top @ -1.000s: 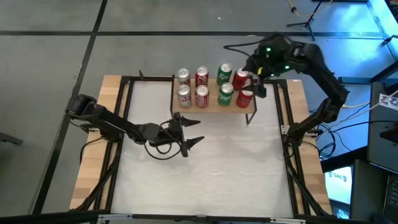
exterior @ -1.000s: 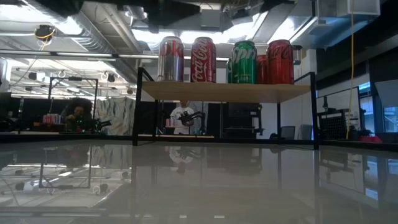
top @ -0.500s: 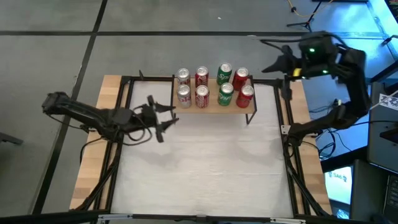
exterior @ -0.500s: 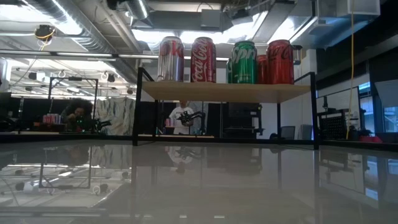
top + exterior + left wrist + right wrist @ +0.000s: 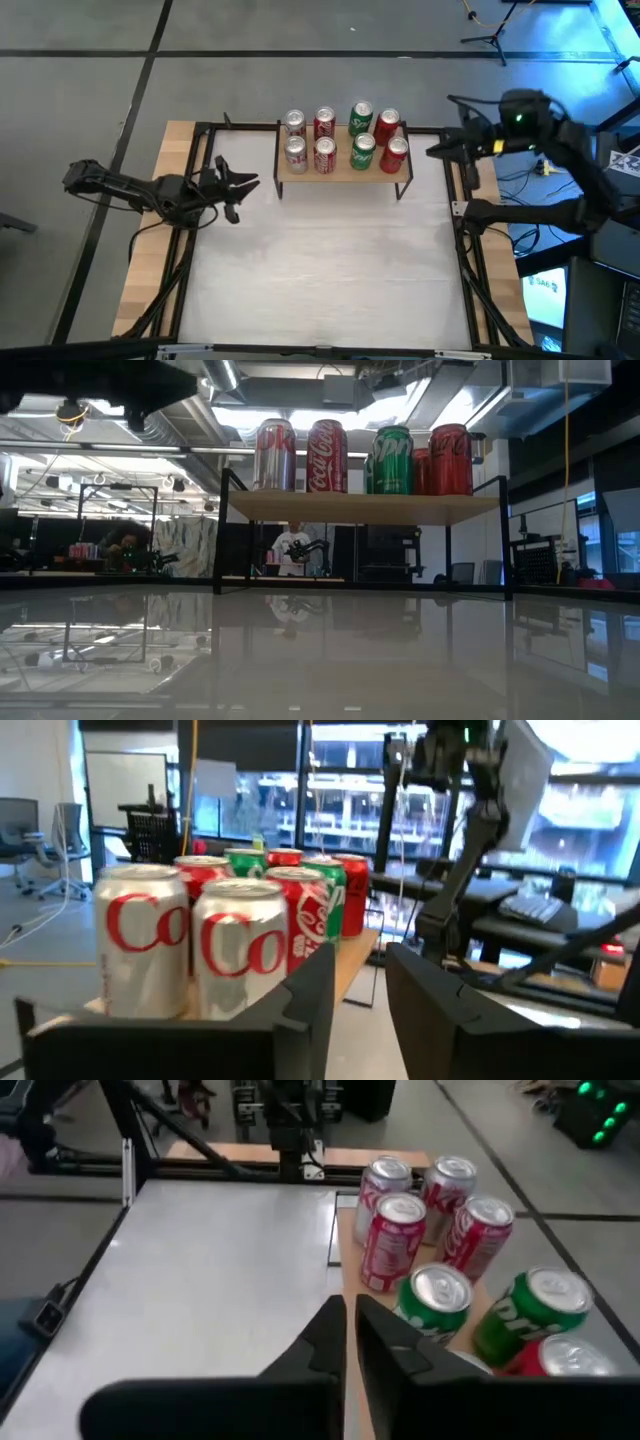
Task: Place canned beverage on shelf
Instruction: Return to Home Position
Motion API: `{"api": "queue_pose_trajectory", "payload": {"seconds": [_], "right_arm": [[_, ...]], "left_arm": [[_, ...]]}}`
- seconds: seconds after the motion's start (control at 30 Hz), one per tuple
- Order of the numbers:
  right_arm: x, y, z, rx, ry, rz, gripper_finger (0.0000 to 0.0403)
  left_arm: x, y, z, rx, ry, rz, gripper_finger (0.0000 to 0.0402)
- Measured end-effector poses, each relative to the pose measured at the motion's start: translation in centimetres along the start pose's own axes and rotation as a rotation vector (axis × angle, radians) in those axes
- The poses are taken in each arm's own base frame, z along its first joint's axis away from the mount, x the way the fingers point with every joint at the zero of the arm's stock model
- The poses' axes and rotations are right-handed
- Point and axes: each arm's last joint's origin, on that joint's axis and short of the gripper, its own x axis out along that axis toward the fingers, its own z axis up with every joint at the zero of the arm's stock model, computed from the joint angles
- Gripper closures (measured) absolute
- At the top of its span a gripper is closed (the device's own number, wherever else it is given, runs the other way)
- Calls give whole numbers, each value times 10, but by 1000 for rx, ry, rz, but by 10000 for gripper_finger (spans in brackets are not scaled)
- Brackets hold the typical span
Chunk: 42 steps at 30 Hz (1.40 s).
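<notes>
Filling the shelf (image 5: 341, 174), eight cans (image 5: 325, 152): two of each kind.

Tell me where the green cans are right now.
In the high view, both green cans stand on the shelf, between the red-white cans and the red cans at its right end.

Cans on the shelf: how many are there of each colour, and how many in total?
Silver cans: 2
Red cans: 4
Green cans: 2
Total on the shelf: 8 cans
</notes>
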Motion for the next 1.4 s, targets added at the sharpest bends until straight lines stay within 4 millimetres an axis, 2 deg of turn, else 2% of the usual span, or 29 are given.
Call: {"api": "queue_pose_trajectory", "payload": {"seconds": [0.33,0.53,0.77,0.9,1.17,1.4], "right_arm": [[33,15,-98,98,-130,29,399],[38,27,-143,160,-241,37,401],[43,34,-173,187,-409,48,402],[53,35,-190,211,-457,69,402],[75,30,-210,210,-613,86,402],[90,29,-230,176,-678,95,402]], "left_arm": [[-22,18,-40,-28,-58,24,331],[-28,27,-51,-30,-80,69,331],[-28,31,-49,-14,-97,47,332],[-27,33,-51,-9,-76,67,332],[-26,35,-57,-36,-25,81,332],[-26,35,-57,-19,-22,82,332]]}}
